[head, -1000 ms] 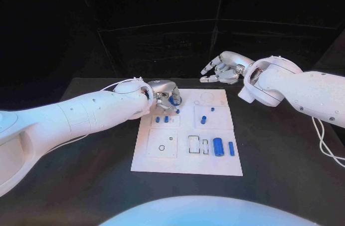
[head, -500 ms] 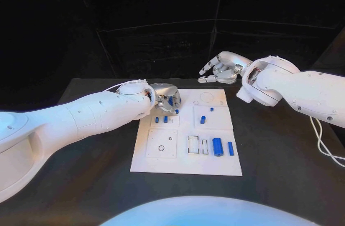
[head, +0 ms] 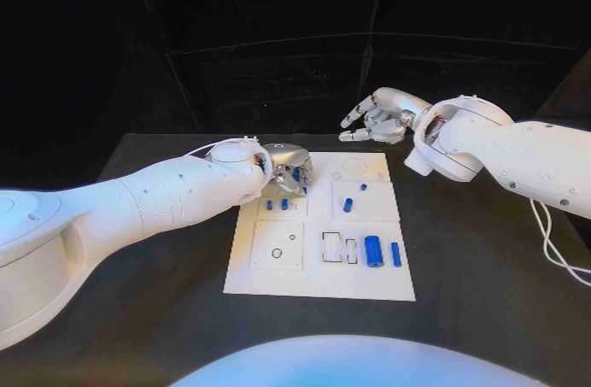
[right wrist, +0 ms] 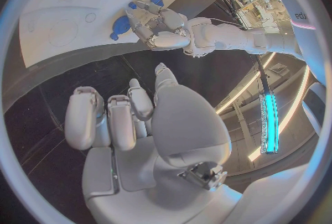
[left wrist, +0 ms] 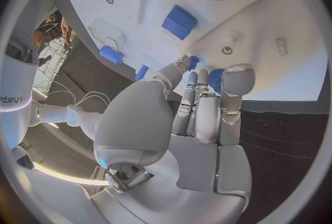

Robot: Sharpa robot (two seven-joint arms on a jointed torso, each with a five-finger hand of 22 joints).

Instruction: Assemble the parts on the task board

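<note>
The left hand (head: 289, 167) hangs low over the far left corner of the task board (head: 318, 280), fingers curled together around a small blue part (left wrist: 216, 79) at their tips; it looks pinched, though most of the piece is hidden. Just near of it two short blue pegs (head: 277, 204) stand upright in the board. My worry is there: if the hand comes down slightly off, it could knock those pegs or lose the part, which would roll onto the black worktop (head: 480, 259). The right hand (head: 377, 118) hovers well beyond the far edge, fingers loosely curled, holding nothing. The blue cylinder (head: 373, 250) lies near right, loose and easily nudged.
</note>
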